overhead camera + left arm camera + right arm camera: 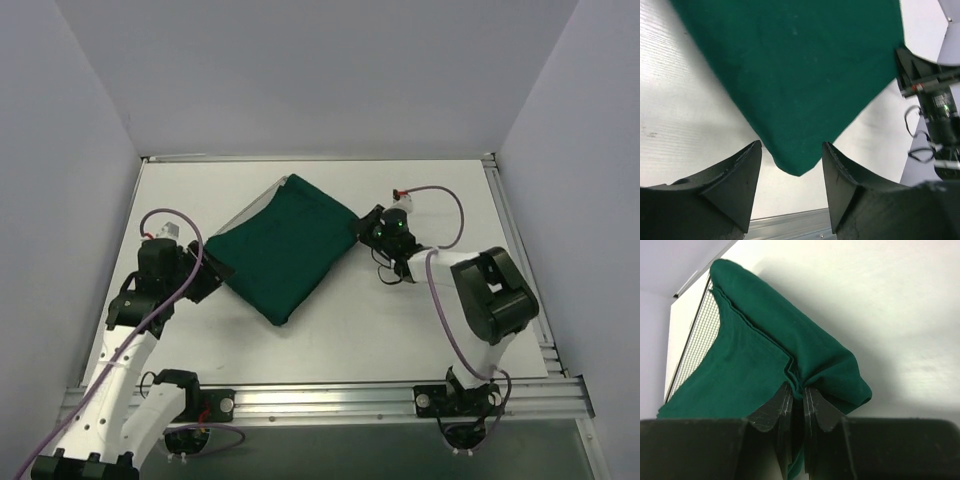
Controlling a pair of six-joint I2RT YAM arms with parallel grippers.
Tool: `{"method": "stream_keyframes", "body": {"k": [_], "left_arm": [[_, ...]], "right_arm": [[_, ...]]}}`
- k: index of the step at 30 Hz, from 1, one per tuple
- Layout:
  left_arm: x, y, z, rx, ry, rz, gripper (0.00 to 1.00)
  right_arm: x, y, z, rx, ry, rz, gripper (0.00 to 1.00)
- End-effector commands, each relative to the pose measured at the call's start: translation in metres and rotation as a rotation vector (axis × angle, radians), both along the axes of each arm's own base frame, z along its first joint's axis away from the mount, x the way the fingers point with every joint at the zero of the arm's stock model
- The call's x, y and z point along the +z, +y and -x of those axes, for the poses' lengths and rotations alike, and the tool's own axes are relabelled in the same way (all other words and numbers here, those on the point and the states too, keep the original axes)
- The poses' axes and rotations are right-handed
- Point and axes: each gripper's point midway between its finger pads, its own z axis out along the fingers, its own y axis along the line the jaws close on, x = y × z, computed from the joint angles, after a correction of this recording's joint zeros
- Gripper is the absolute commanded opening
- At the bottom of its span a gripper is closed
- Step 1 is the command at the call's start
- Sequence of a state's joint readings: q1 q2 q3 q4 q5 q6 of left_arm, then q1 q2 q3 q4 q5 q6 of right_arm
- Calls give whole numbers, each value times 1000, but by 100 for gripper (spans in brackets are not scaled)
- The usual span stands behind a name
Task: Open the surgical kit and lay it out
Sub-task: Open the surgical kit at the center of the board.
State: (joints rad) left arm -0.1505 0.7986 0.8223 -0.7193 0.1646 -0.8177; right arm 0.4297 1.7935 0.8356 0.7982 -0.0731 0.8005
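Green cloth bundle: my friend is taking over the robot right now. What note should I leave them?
Right gripper: shut on a bunched edge of the dark green drape.
Left gripper: open, fingers either side of the drape's near corner, not gripping.
Kit: the drape lies folded over the wire-mesh tray on the table; only one side of the tray peeks out. No instruments in sight.
Done: one edge gripped.
Left: grip the corner, unfold the drape, lay out the tray and instruments.
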Motion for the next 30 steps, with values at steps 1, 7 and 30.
{"method": "stream_keyframes", "body": {"k": [1,7,30], "left_arm": [[-9,-7,-23,20,-22,50,57],[-53,-13,-45,36,91,55,43],[-86,53,-71,259,244,-155,2]], "right_arm": [[14,-31,27,-104,-13,16,0],[14,-37,85,-73,53,24,10],[121,-100,53,-167,-35,484,0]]}}
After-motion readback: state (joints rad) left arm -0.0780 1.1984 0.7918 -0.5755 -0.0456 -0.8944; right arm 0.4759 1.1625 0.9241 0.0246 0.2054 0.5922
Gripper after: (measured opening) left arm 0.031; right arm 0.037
